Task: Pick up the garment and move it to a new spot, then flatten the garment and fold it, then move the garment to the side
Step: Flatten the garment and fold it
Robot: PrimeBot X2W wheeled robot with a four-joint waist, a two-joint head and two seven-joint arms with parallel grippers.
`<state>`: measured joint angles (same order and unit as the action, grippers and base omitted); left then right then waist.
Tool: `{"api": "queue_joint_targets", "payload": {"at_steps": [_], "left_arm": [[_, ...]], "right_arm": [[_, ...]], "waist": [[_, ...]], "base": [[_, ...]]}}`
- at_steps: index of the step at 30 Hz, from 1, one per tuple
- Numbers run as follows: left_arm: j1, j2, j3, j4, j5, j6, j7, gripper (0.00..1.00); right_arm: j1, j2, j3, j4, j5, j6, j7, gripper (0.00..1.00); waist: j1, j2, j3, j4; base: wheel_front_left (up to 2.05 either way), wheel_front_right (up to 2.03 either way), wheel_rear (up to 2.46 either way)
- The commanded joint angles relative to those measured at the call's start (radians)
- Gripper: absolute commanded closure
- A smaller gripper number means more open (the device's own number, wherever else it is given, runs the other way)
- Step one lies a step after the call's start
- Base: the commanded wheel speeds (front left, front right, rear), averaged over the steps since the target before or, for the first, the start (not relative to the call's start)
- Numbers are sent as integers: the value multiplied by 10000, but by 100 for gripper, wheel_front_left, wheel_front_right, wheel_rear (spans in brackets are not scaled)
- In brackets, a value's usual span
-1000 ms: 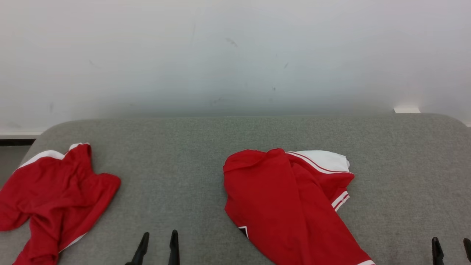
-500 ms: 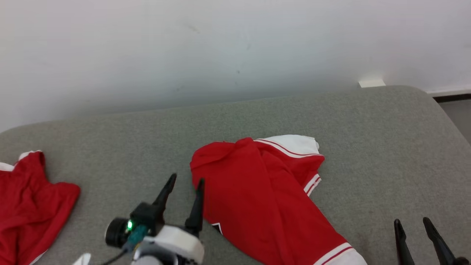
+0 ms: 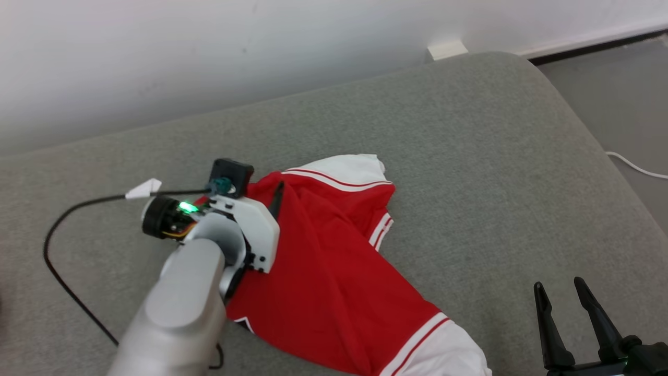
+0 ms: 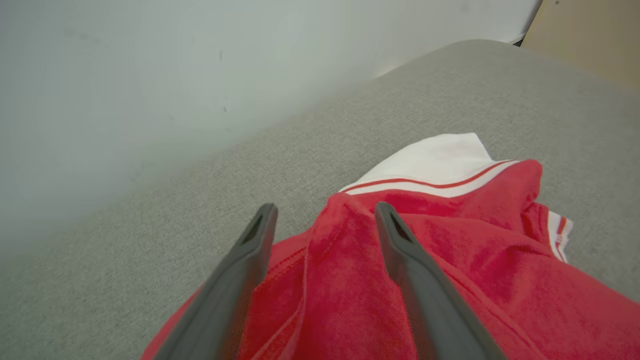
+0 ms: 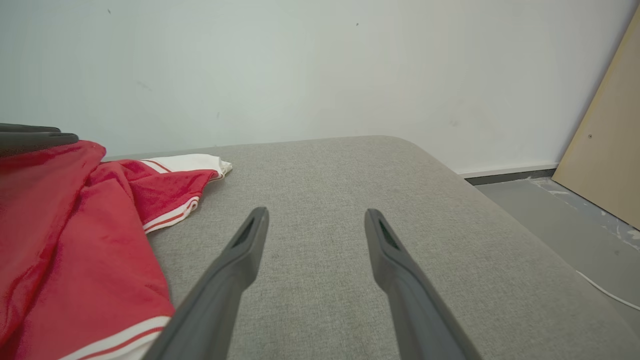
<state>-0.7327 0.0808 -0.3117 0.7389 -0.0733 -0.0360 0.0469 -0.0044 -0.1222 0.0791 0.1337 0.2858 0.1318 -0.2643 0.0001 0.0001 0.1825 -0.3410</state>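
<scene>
Task thing: the garment (image 3: 334, 271), a red shirt with white, red-striped trim, lies crumpled on the grey cushion (image 3: 469, 156). It sits near the middle of the head view, stretched from 11 o'clock to 5 o'clock.
Trim: one white band lies at the garment's 12 o'clock end and another at its 5 o'clock end. A striped cuff lies on its 3 o'clock side.
Left tool: the left gripper (image 4: 325, 207) is at the garment's 11 o'clock end. Its pale arm comes in from 7 o'clock in the head view. Its fingers (image 4: 237, 280) stand apart and clamp nothing.
Cloth at the left tool: in the left wrist view a raised fold of red cloth sits between the two fingers. One finger is over red cloth, the other over the edge where cloth meets cushion. Whether they touch the cloth I cannot tell.
Right tool: the right gripper (image 3: 558, 284) is at 4 o'clock in the head view. Its fingers are spread and empty over bare cushion, beside the garment's lower white band and not touching it.
Wiring: a black cable (image 3: 57, 230) runs from the left wrist toward 9 o'clock, then curves over the cushion to 7 o'clock.
Backdrop: a pale wall (image 3: 209, 52) runs behind the cushion at 12 o'clock.
Ground: grey floor (image 3: 616, 94) shows at 2 o'clock, with a white cable (image 3: 636, 167) lying on it.
Side: a tan board (image 5: 605, 140) stands tilted at 3 o'clock in the right wrist view.
</scene>
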Motion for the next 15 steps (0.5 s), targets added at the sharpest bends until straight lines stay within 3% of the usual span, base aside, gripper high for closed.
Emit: {"api": "queue_joint_targets", "payload": {"at_steps": [1, 4, 8, 9, 12, 13, 15], "left_arm": [[-347, 153, -21, 436, 124, 68, 340, 0], [-802, 201, -9, 1018, 96, 107, 721, 0], [-1089, 141, -67, 1566, -98, -152, 1106, 0], [-1149, 120, -87, 1648, -139, -219, 1155, 7], [-1208, 46, -159, 1925, -317, -351, 1314, 57], [-1240, 22, -188, 1987, -379, -402, 1335, 64], [-1253, -37, -292, 2155, -456, -483, 1426, 100]], "right_arm": [[-96, -2, -13, 48, 34, -22, 1, 0], [21, 24, -62, 54, 29, -22, 0, 0], [142, 33, -78, 94, -18, -22, 0, 0], [161, 36, -83, 103, -24, -22, 0, 0], [115, 63, -40, 137, -21, -22, 2, 0], [78, 66, -20, 143, -11, -22, 2, 0], [33, 48, -3, 151, 10, -22, 2, 0]], "waist": [[-1, -1, 216, -335], [-1, -1, 190, -404], [-1, -1, 135, -407], [-1, -1, 124, -404], [-1, -1, 118, -409], [-1, -1, 121, -416], [-1, -1, 128, -422]], "base": [[0, 0, 0], [0, 0, 0], [0, 0, 0], [0, 0, 0], [0, 0, 0], [0, 0, 0], [0, 0, 0]]}}
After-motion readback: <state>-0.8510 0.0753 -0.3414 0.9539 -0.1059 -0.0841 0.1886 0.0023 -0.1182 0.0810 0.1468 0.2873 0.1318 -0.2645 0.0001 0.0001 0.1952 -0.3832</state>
